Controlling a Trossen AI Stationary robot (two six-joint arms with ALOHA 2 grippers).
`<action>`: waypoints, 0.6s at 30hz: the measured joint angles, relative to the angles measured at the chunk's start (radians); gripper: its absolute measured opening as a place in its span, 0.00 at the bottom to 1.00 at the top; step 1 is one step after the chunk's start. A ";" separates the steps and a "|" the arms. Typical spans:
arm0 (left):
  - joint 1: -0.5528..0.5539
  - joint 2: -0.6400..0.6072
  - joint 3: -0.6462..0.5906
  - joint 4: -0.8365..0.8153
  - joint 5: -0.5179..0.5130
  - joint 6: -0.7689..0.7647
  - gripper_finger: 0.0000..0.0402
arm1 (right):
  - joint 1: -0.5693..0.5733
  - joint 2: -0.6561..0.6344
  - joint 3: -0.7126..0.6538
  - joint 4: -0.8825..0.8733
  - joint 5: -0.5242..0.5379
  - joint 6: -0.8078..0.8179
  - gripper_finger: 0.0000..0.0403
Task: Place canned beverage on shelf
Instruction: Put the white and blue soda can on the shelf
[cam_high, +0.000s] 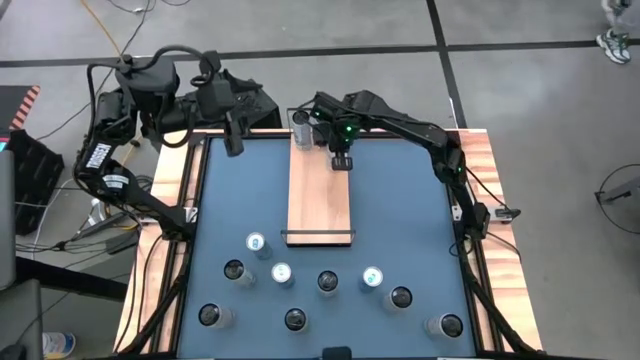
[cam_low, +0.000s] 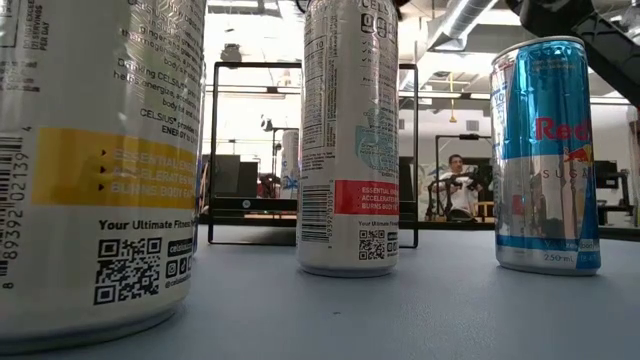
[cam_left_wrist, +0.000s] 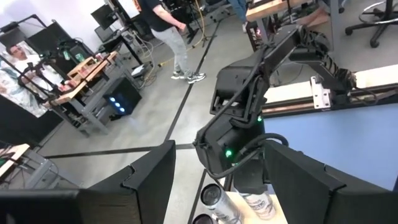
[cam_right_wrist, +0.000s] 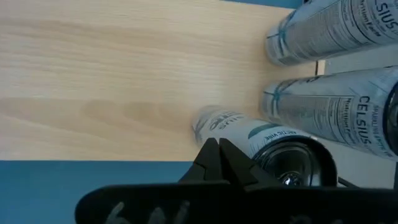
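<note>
Nine cans stand loose across the near half of the blue surface (cam_high: 400, 200); in the low view a Celsius can (cam_low: 348, 140) and a Red Bull can (cam_low: 546, 160) stand upright, well apart, before the shelf's black end rail (cam_low: 212, 150). The shelf (cam_high: 320, 195) lies lengthwise on the surface's middle, running from the far edge toward the centre. Three Celsius cans (cam_right_wrist: 323, 81) stand close together at its far end. The right gripper (cam_high: 341, 160) hangs over the shelf's far right edge, arm reaching in from the right side, fingers closed together and holding nothing, just beside the nearest shelved can (cam_right_wrist: 249, 134). The left gripper (cam_high: 233, 142) waits above the surface's far left corner, fingers parted and empty.
</note>
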 joint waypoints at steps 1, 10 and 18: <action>0.000 0.000 0.000 -0.004 0.000 0.000 0.58 | -0.003 0.000 0.000 0.000 0.005 0.000 0.00; 0.000 0.000 0.000 -0.016 0.000 0.000 0.58 | -0.042 0.000 0.000 0.016 0.023 0.009 0.00; 0.000 0.000 0.000 -0.016 0.000 0.003 0.58 | -0.051 0.000 0.000 0.038 0.022 0.011 0.00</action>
